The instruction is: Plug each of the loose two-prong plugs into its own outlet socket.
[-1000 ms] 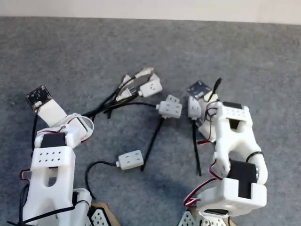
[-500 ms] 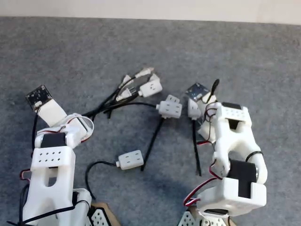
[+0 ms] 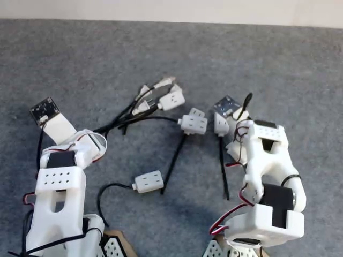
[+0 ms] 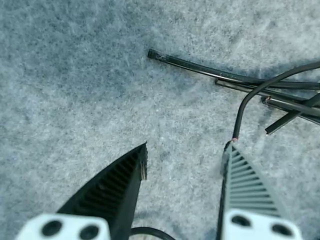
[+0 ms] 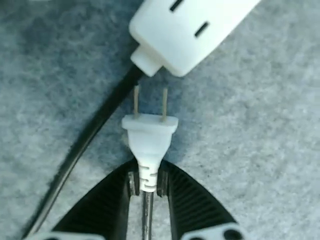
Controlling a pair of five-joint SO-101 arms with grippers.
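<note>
My right gripper (image 5: 146, 182) is shut on the strain relief of a white two-prong plug (image 5: 150, 131). Its prongs point at the cord end of a white outlet socket (image 5: 190, 30), a small gap short of it. This socket's slots face up. In the high view the same socket (image 3: 220, 122) lies beside the right arm (image 3: 265, 155). Another socket (image 3: 194, 123) lies just left of it, a third (image 3: 172, 99) farther back and one more (image 3: 148, 181) nearer. Loose plugs (image 3: 143, 107) cluster at the back. My left gripper (image 4: 185, 152) hovers open over bare carpet.
Black cords (image 4: 225, 77) cross the grey carpet ahead of the left gripper and fan out between the sockets (image 3: 174, 155). A black cord (image 5: 85, 145) runs alongside the right gripper. The left arm (image 3: 59, 182) stands at the near left.
The right arm has drawn back slightly toward the near edge, still holding the plug. The left arm, sockets and loose plugs have not moved.
</note>
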